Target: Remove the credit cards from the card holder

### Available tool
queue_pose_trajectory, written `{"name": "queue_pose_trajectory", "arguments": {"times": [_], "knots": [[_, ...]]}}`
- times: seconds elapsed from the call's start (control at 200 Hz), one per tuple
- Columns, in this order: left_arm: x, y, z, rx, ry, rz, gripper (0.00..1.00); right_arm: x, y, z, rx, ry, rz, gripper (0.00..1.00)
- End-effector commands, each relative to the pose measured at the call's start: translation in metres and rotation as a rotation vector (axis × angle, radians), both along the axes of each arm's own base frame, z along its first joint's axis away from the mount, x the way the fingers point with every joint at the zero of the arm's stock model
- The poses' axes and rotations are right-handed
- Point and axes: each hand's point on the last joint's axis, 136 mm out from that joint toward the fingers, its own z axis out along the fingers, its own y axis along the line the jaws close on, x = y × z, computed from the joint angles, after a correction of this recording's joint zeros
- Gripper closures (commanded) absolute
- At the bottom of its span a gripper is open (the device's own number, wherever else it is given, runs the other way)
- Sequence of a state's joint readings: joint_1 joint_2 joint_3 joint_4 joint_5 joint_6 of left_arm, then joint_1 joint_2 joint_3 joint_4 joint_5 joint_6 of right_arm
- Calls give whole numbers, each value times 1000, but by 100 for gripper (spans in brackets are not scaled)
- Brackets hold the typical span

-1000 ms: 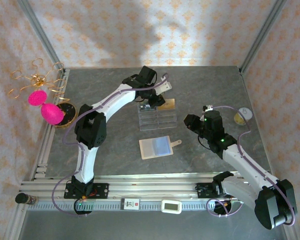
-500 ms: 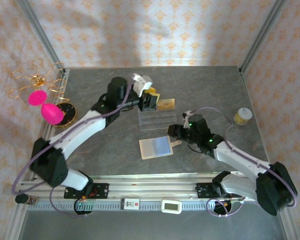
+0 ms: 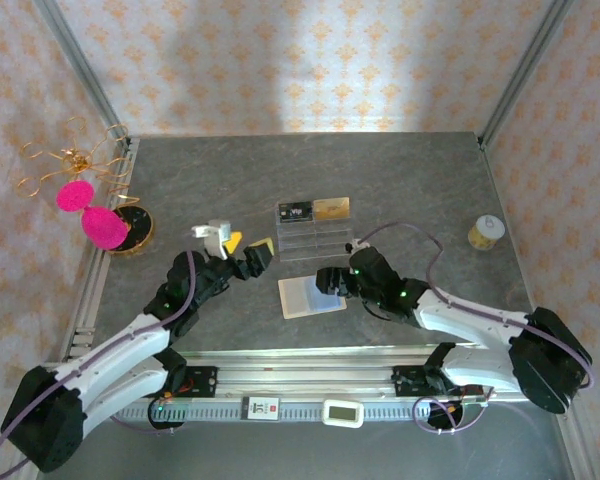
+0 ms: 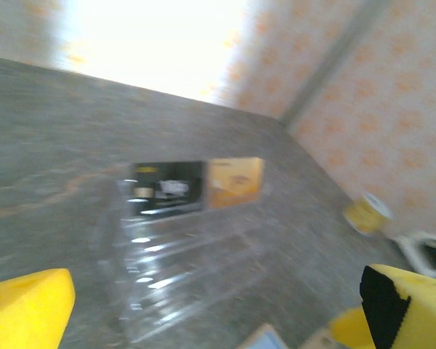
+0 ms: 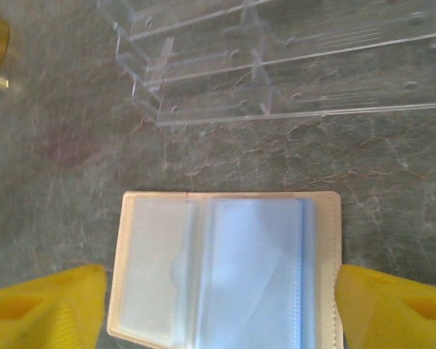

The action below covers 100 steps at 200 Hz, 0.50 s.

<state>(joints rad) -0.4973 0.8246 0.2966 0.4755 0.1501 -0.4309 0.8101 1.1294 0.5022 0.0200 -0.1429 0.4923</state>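
The grey marbled surface [image 3: 410, 170] carries an open beige leather-like card holder [image 3: 302, 298] near its middle. Just beyond it sits a clear acrylic slotted tray [image 3: 315, 242], with a black card [image 3: 295, 210] and a gold-yellow card [image 3: 331, 207] side by side at its far edge. A small yellowish spool [image 3: 486, 232] stands well to the right, and a round gold-rimmed stand [image 3: 130, 232] at the left edge.

The 2 arms stretch low and forward, left gripper [image 3: 250, 248] and right gripper [image 3: 327, 280] both spread wide.

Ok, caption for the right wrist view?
Open right gripper framing the unfolded card holder, clear slotted tray beyond.
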Motion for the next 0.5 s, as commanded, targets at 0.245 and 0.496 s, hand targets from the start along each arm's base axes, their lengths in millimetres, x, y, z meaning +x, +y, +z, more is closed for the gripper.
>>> {"name": "queue_pose_trajectory", "arguments": {"times": [0.245,0.496], "knots": [[45,162,19,264,-17,849,1,27,-50,21,10,-150,-335,0],[69,231,-7,472,50,939,0,32,-86,43,30,-265,-507,0]]}}
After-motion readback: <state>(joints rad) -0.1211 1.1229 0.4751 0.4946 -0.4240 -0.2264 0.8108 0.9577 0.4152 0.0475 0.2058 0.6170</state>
